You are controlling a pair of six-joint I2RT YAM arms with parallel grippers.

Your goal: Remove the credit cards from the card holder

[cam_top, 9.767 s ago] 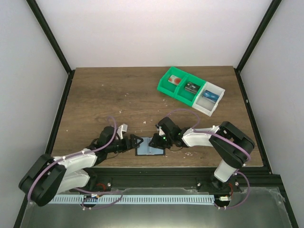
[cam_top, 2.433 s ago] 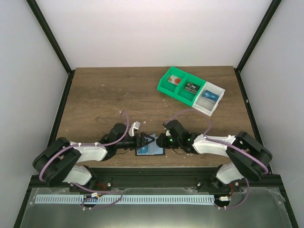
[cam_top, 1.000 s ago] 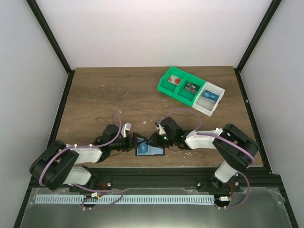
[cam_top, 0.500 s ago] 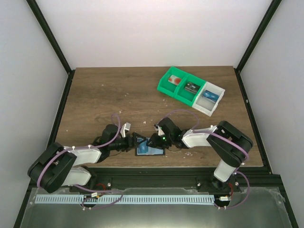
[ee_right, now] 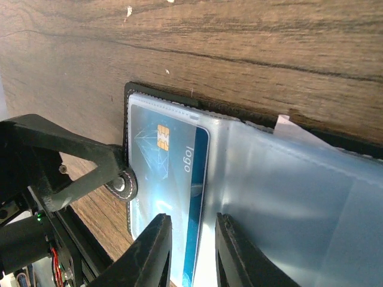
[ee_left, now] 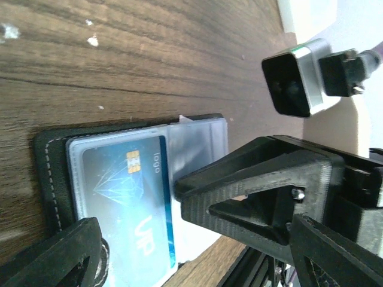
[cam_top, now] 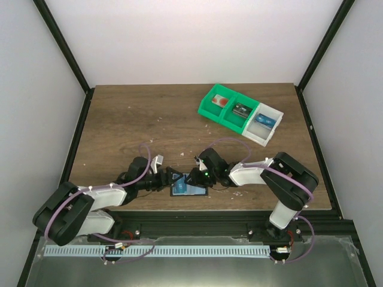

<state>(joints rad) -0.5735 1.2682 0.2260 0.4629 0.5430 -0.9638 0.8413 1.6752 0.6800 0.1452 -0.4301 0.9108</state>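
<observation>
Top external view alone takes in the whole wooden counter [cam_top: 131, 113], with both arms reaching inward along its near edge and a green-and-white row of bins [cam_top: 240, 113] toward the far right corner. What lies in the bins is too small to make out. The card holder [cam_top: 188, 189] lies open and flat by the middle of the near edge, between the left gripper [cam_top: 170, 178] and the right gripper [cam_top: 194, 177], but from here it is only a dark patch with some blue.

Left wrist view shows the detail: a black stitched border, a clear sleeve, and a blue card [ee_left: 128, 203] with a gold chip lying in it. That claw's own fingers [ee_left: 66, 257] stand wide, one at each bottom corner of the picture. The other arm's black finger covers the sleeve's right part.

Right wrist view shows its black fingertips [ee_right: 157, 245] set narrow, with the card's long edge between them. Whether they pinch it I cannot tell. A round snap [ee_right: 124, 184] sits at the holder's border, touching the tip of the left finger.
</observation>
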